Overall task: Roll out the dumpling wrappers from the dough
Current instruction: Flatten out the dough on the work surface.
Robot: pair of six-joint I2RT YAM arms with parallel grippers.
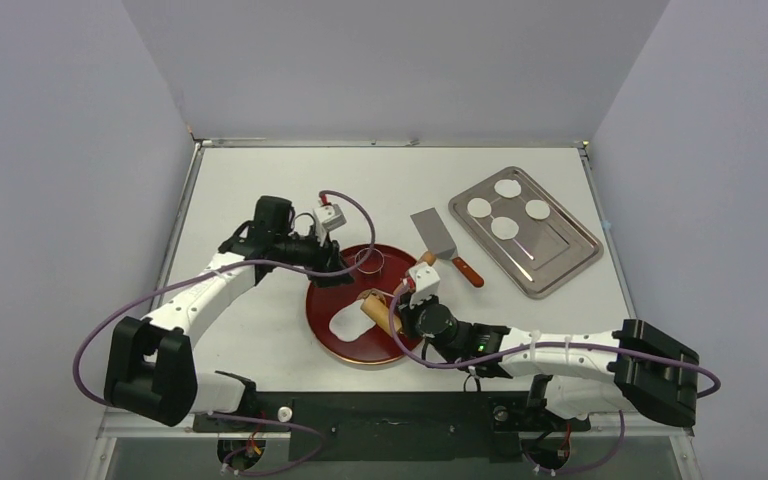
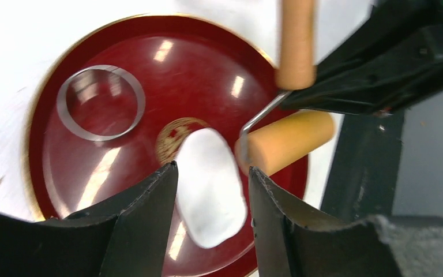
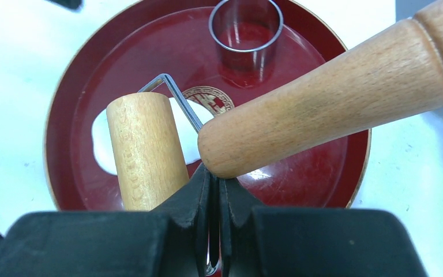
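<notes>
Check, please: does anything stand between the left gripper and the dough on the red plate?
Nothing visible does. The left gripper is open and points at the dough, which shows between its two fingers. The roller sits at the dough's edge, outside that gap.

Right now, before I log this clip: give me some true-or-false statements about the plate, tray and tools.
Four dumpling wrappers lie on the metal tray. True.
The right tool is shut on the roller's wire frame. True.
The ring cutter sits on the tray. False: it is on the red plate.
The left tool clamps the dough. False: it stands open, the dough between its fingers.
</notes>
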